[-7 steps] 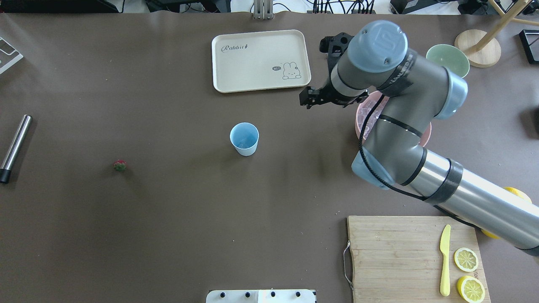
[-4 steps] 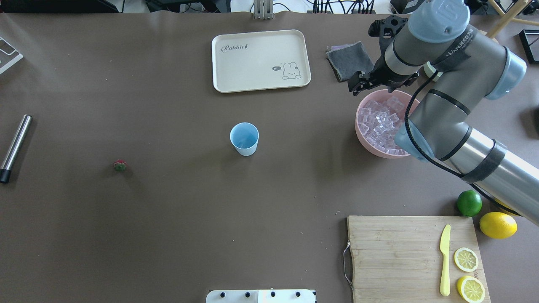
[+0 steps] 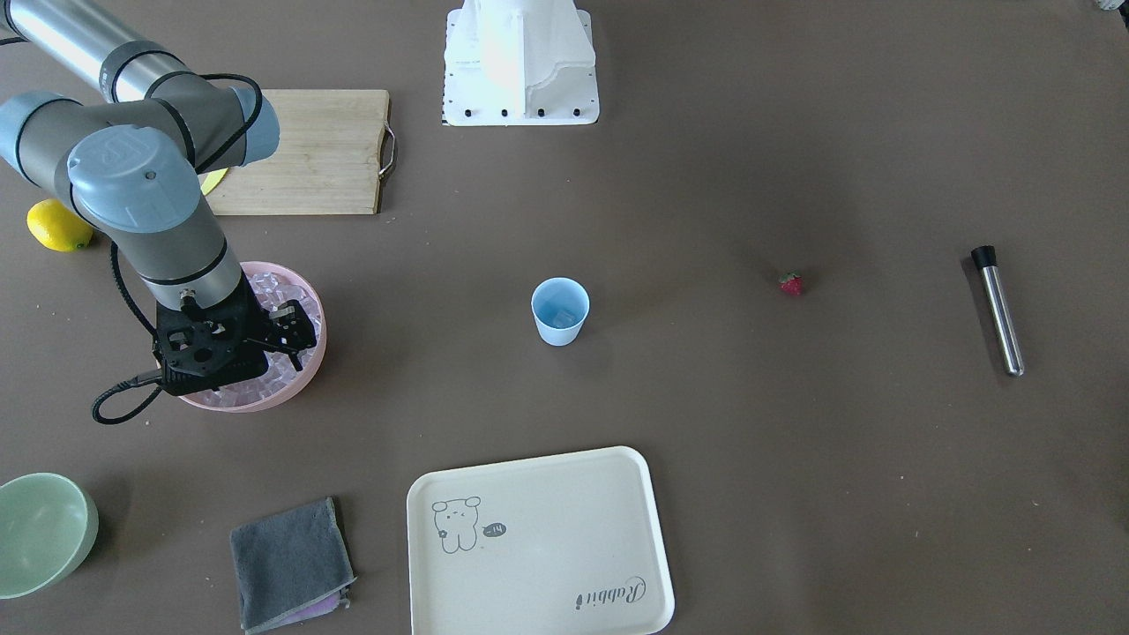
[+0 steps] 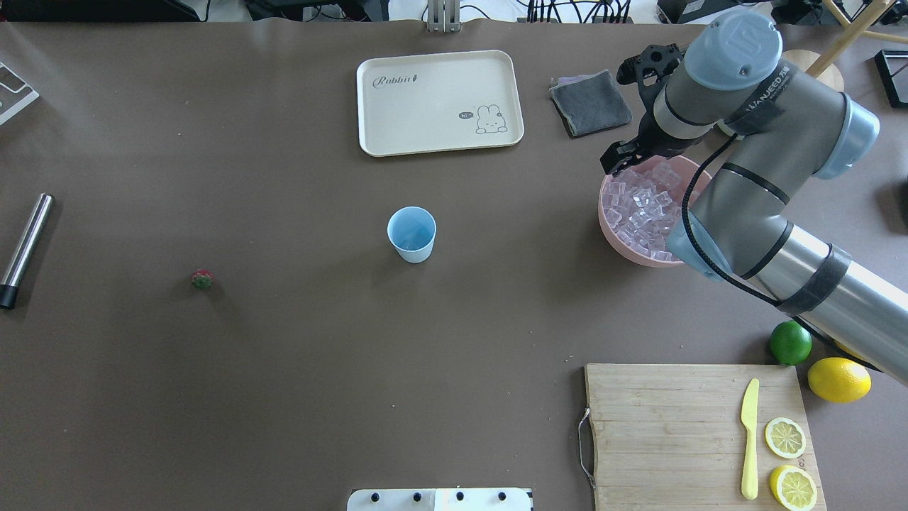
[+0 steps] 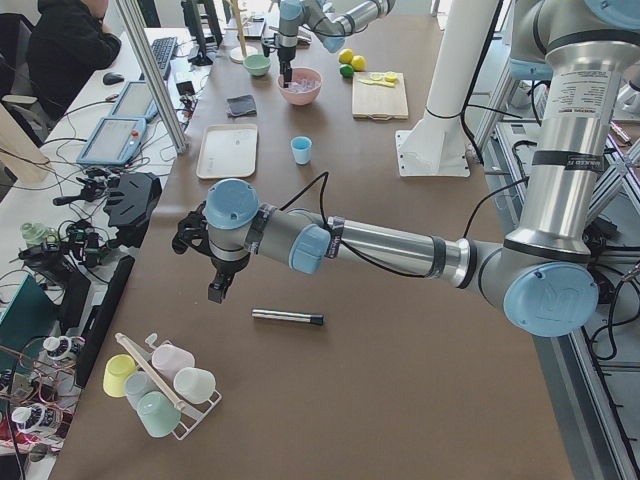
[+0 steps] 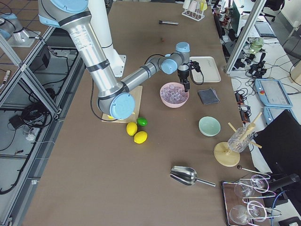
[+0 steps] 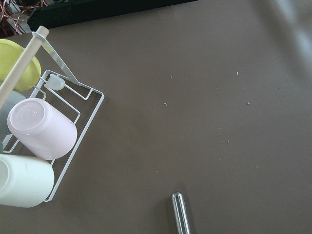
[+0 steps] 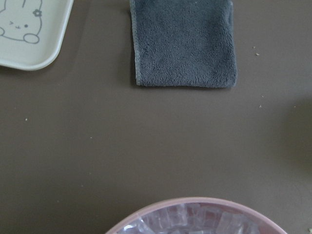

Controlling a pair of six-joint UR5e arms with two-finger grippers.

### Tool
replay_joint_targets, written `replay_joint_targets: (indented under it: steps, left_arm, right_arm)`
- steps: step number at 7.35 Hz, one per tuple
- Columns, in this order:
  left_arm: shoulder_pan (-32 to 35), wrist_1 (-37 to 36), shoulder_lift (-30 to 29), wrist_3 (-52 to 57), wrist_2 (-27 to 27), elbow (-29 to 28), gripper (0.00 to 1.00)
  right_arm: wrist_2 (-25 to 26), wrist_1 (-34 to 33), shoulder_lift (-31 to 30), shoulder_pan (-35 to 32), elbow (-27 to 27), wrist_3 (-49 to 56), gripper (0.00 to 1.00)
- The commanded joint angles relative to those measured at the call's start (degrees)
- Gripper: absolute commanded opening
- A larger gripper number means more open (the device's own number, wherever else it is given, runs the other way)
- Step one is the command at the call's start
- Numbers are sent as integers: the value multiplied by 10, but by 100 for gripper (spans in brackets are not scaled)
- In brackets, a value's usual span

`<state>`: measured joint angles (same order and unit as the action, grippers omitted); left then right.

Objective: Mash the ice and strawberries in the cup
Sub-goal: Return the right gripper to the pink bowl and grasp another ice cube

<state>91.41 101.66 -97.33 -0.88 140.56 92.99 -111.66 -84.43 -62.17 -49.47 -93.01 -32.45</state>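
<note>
— Cup [image 4: 411,234], where?
— Upright at mid-table, alone, well apart from both arms. Something small and pale at its bottom, too faint to name.
— Nearest the robot's base?
— Wooden board [image 4: 660,426], carrying a yellow knife [image 4: 749,440] and two lemon halves [image 4: 784,437], cut faces up. Lime [image 4: 790,342] and whole lemon [image 4: 838,380] just beside its far corner.
— Farther out?
— Strawberry [image 4: 202,279], lying straight on the table, well to the cup's left in the overhead view. On the other side, pink bowl [image 4: 611,238], heaped with ice [image 4: 642,206].
— Right gripper [image 4: 616,159]?
— Hanging over the bowl's far edge, above the cubes. Jaws parted, nothing seen between them.
— Beyond the bowl?
— Cream tray [image 4: 425,106] with a rabbit print, then a folded grey cloth [image 4: 590,103] beside it. Pale green bowl [image 3: 44,529] farthest out, past the cloth.
— Left gripper [image 5: 218,288]?
— Off at the table's left end, near a metal rod [image 5: 288,317]. Spread or closed, impossible to tell.
</note>
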Motion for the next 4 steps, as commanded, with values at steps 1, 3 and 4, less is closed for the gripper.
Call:
replay_joint_targets:
  steps: [1, 3, 4]
  left_arm:
    - [0, 0, 0, -3, 1, 1, 98]
    - [0, 0, -1, -3, 0, 1, 98]
    - [0, 0, -1, -3, 0, 1, 98]
  right_arm:
    - [-4, 6, -23, -4, 0, 40, 91]
    - [-2, 3, -20, 10, 2, 34, 86]
    - [-4, 3, -20, 14, 1, 40, 83]
